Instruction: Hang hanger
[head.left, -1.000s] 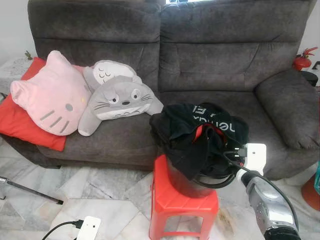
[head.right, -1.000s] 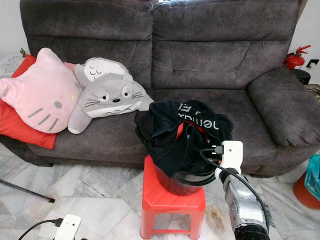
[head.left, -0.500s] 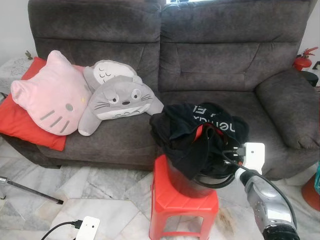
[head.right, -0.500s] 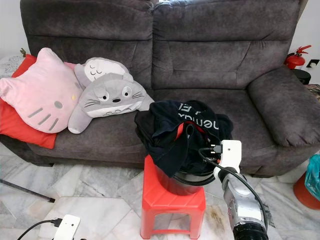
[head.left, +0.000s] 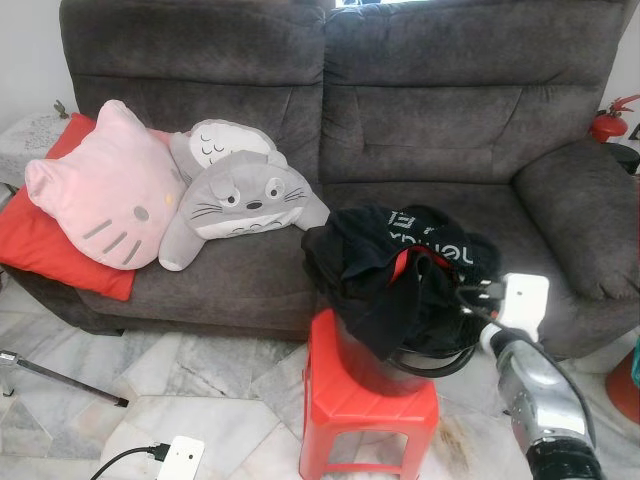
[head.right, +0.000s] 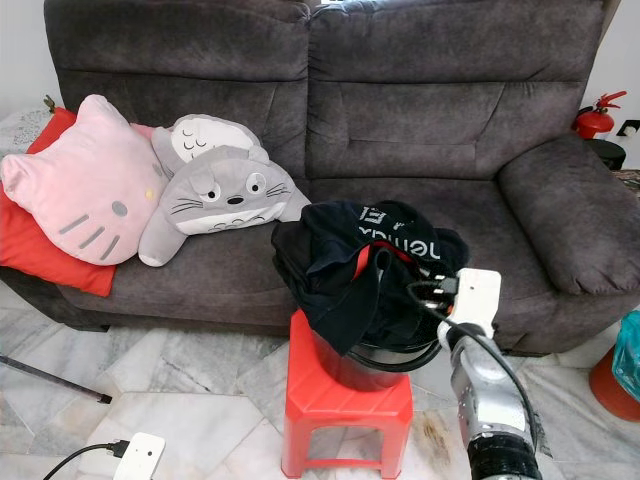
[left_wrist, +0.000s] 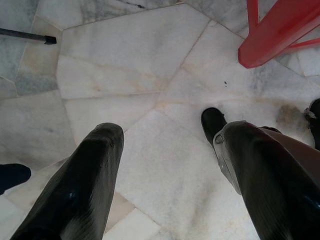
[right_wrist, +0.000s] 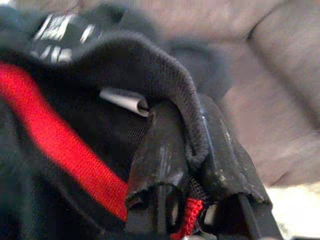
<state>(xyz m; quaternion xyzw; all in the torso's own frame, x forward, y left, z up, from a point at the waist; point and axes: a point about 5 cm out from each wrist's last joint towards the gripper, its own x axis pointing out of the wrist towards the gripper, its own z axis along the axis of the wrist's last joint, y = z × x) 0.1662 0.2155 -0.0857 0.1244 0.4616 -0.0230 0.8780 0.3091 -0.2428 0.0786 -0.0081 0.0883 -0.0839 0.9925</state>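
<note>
- The right gripper (right_wrist: 182, 150) is clamped on a fold of the black garment (head.left: 400, 265), right beside a curled pale label inside the collar.
- Risk: it's pinching fabric only, so a pull could lift the shirt and leave the hanger behind, or drag everything off.
- The black bucket (head.left: 380, 365) holds that garment, heaped over the rim, with a red strap (right_wrist: 60, 132) showing. It sits on 1 red stool (head.left: 365, 415), so a sideways tug could tip it.
- The left gripper (left_wrist: 165, 165) hangs idle over the marble floor (left_wrist: 130, 75), fingers apart, holding nothing.
- No rail in view to hang on.
</note>
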